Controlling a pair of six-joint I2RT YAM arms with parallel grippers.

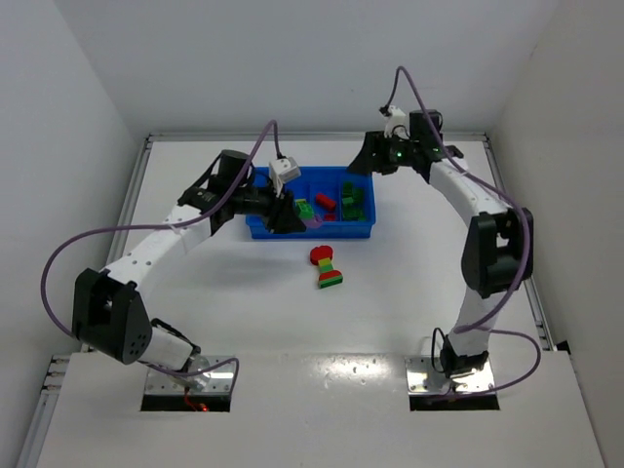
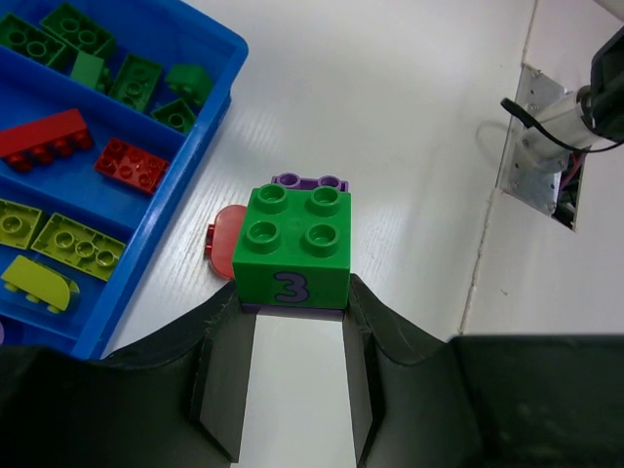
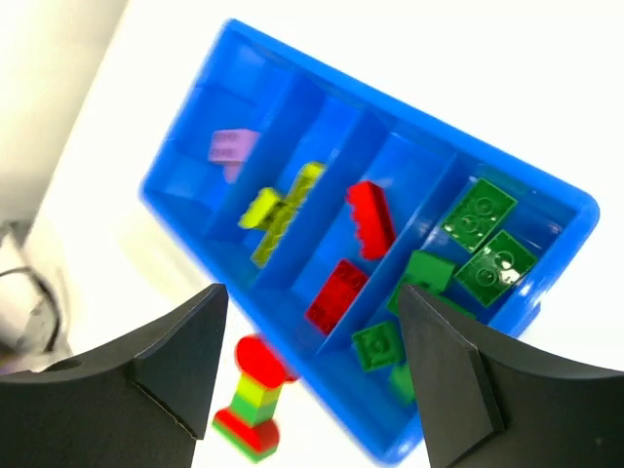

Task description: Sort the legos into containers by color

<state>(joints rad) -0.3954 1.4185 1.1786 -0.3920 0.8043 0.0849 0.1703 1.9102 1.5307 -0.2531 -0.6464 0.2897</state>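
Nearest: green plastic two-by-two brick point(image 2: 295, 244), purple "3" on its side, pinched tight between fingers of my left gripper point(image 2: 294, 300). A purple brick point(image 2: 310, 181) is joined under it. Just left of jaws: rounded red piece point(image 2: 224, 242) on white table point(image 2: 419, 146). Further left of jaws: shallow bright-blue plastic tray point(image 2: 156, 239), with yellow-green, red and green bricks in separate compartments. My right gripper point(image 3: 312, 292) spread wide, holding nothing, tray directly below jaws. Loose red-yellow-green stack point(image 3: 255, 405) outside tray, beside one finger.
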